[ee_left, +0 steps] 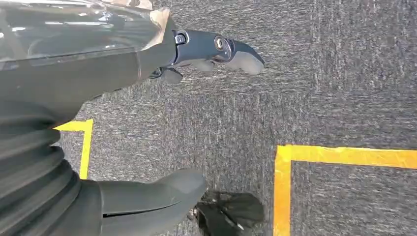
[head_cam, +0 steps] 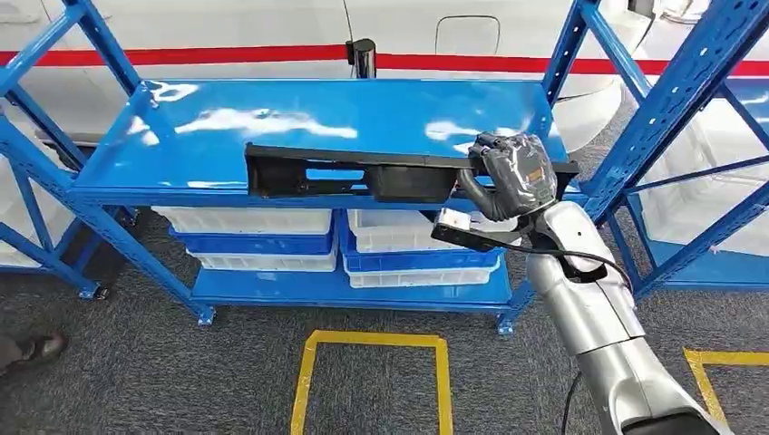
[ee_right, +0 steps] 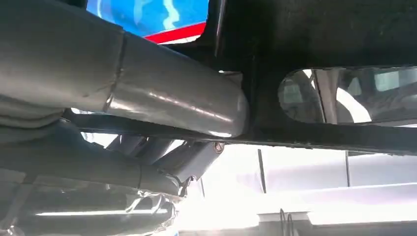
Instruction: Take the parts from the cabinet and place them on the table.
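Blue shelf (head_cam: 272,109) | R robot hand (head_cam: 515,172) grips black part (head_cam: 354,172) | fingertips hidden

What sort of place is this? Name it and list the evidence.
Probably a factory or workshop storage area, perhaps for vehicle parts. Blue metal shelving holds a long black part that the right hand grips, white bins sit on lower shelves, and yellow floor markings outline zones on the grey carpet.

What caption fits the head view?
Right hand grips the long black part at the blue shelf's front edge.
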Tool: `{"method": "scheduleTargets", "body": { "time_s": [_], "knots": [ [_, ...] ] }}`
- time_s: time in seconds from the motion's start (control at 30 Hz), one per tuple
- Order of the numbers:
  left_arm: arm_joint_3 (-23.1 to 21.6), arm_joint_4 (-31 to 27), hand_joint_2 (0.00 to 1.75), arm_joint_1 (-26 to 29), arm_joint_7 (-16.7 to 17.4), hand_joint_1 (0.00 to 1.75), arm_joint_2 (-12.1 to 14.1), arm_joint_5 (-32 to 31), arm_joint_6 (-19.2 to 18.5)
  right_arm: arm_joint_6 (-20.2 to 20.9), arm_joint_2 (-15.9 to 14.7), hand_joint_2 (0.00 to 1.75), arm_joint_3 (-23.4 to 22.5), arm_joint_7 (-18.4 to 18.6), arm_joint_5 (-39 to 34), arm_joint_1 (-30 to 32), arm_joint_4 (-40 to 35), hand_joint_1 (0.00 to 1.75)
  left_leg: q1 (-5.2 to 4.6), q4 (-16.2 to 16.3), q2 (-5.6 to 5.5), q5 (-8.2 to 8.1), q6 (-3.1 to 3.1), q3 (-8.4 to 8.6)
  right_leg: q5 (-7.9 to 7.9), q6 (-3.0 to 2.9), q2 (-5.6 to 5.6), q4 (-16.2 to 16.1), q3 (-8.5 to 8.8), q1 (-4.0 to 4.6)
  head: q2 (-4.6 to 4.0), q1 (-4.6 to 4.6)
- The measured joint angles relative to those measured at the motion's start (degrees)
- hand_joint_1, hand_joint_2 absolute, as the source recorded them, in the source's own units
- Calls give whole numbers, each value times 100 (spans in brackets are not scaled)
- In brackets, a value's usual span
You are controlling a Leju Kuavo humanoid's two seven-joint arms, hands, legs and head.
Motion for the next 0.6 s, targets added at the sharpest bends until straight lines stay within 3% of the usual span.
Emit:
{"method": "scheduleTargets", "body": {
  "time_s": [0.03,0.1,0.13,0.17,0.2,0.23,0.27,0.3,0.33,0.37,0.4,0.43,0.47,0.5,0.53,0.6],
  "knots": [
    [4,0,175,-16,4,0,2,0,-7,0,-7,0,-33,0,-2,-6,-9,175,-48,-283,-26,-79,16,137,47,68,-6,8,-40,39,0,15],
    [9,0,175,-18,4,0,0,0,-7,0,-2,0,-46,-2,-4,-7,-20,175,-92,-258,-25,-44,74,68,122,179,-9,-13,-51,36,0,17],
    [11,0,175,-17,4,0,0,0,-9,0,-2,0,-61,-9,-4,-3,-20,175,-127,-259,-26,-5,134,50,171,247,-8,-50,-50,27,0,26],
    [13,0,175,-19,2,0,-4,0,-9,0,-15,0,-86,-13,-4,2,-20,175,-100,-344,0,96,255,25,157,285,-16,-37,-104,56,0,29],
    [13,0,175,-27,0,0,-13,0,-11,0,-31,0,-112,-17,-7,4,-20,175,-120,-353,20,162,308,-33,-4,234,-12,77,-194,13,0,26],
    [15,0,175,-29,-2,0,-7,0,-11,0,-31,0,-118,-17,-7,0,-22,175,-119,-352,22,212,381,-105,-262,158,-12,348,-308,33,0,53],
    [20,-2,175,-32,-4,0,0,0,-11,-2,-33,0,-120,-20,-4,3,-22,175,-128,-351,24,270,397,-179,-563,92,-8,791,-444,36,0,70],
    [22,-2,175,-33,-13,0,0,-7,-11,-4,-48,0,-125,-20,-4,11,-22,175,-141,-349,25,331,410,-259,-803,74,-9,1271,-586,36,0,72],
    [22,0,175,-32,-15,0,0,-11,-11,-11,-61,0,-127,-17,-2,27,-22,175,-160,-346,24,396,418,-346,-925,105,-4,1676,-671,51,0,88],
    [22,0,175,-29,-15,0,-11,-31,-11,-22,-77,0,-131,-17,4,59,-22,175,-175,-344,24,454,419,-418,-893,149,-4,1804,-638,58,0,83],
    [22,0,175,-29,-13,0,-17,-59,-11,-37,-90,0,-142,-17,11,106,-22,175,-182,-337,22,509,416,-494,-765,207,-4,1686,-476,67,0,87],
    [22,0,175,-32,-13,0,-20,-66,-11,-50,-98,0,-160,-17,20,149,-26,175,-190,-333,17,564,408,-561,-597,253,-4,1339,-199,89,0,98],
    [22,0,175,-32,-11,0,-22,-68,-11,-57,-105,0,-169,-17,31,173,-33,175,-200,-327,11,618,390,-622,-471,259,-5,842,152,98,0,105],
    [22,-2,175,-33,-11,0,-24,-74,-11,-63,-107,0,-175,-17,44,183,-57,175,-201,-315,11,656,377,-651,-461,222,-5,422,443,100,0,103],
    [22,-2,175,-33,-15,0,-28,-83,-9,-74,-107,0,-197,-17,79,195,-114,175,-237,-297,8,695,343,-709,-605,144,-8,-78,784,159,0,109],
    [39,-2,175,-37,-39,0,-31,-107,2,-140,-103,0,-265,-15,116,253,-192,175,-229,-322,22,803,288,-713,-587,105,2,-187,723,187,0,94]
  ]
}}
